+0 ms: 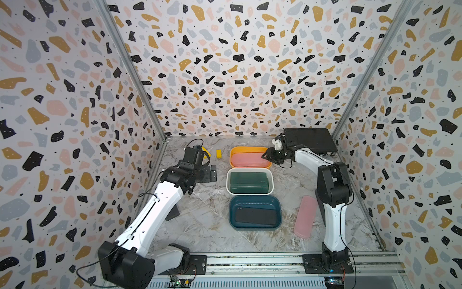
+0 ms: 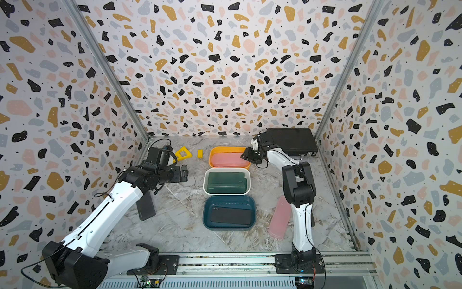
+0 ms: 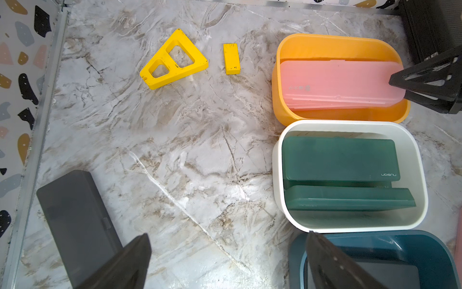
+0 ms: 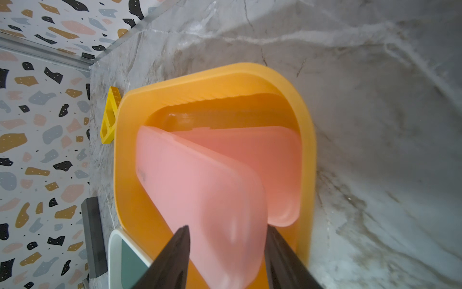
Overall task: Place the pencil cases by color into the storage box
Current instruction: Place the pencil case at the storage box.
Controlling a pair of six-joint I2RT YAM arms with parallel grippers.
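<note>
The worktop [image 1: 205,225] looks like grey and white marble. A yellow triangle [image 3: 178,38] with two holes lies flat near the far left corner. A small yellow block [image 3: 231,58] lies near it, not touching, closer to the middle of the far edge. A big black case [image 1: 310,140] sits in the far right corner. Walls [image 1: 237,75] stand along the far, left and right edges. They have black, tan, pink and grey spots. A metal rail [image 1: 250,262] runs along the near edge.
</note>
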